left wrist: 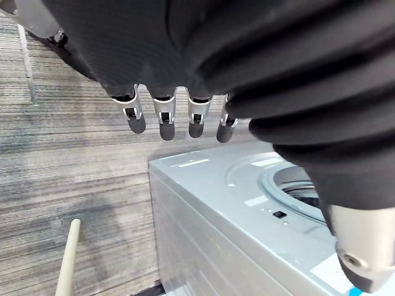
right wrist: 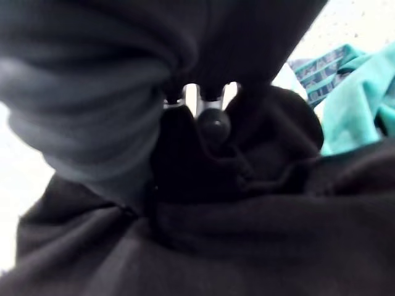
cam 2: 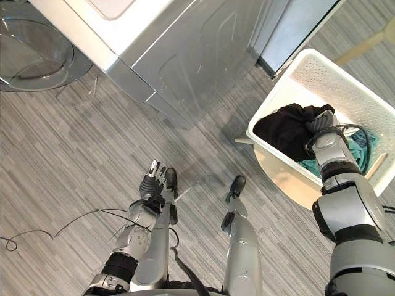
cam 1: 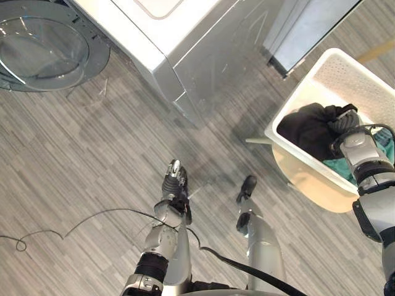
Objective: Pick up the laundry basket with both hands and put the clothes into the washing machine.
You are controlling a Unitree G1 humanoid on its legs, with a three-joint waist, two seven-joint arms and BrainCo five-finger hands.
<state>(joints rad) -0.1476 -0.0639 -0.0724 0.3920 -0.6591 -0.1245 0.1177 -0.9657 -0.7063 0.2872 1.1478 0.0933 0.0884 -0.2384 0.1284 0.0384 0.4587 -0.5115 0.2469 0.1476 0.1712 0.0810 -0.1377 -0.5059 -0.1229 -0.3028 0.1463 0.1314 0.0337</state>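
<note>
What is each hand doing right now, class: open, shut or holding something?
Left hand: open, holding nothing.
Right hand: on the black garment in the white perforated plastic basket; cannot be told.

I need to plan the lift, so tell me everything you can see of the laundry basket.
The laundry basket is white plastic by its look, rectangular, with perforated walls and a smooth rim. It sits upright on a pale round stand at the robot's right. Inside lie a black garment and teal cloth. The right hand reaches in onto the black garment.
</note>
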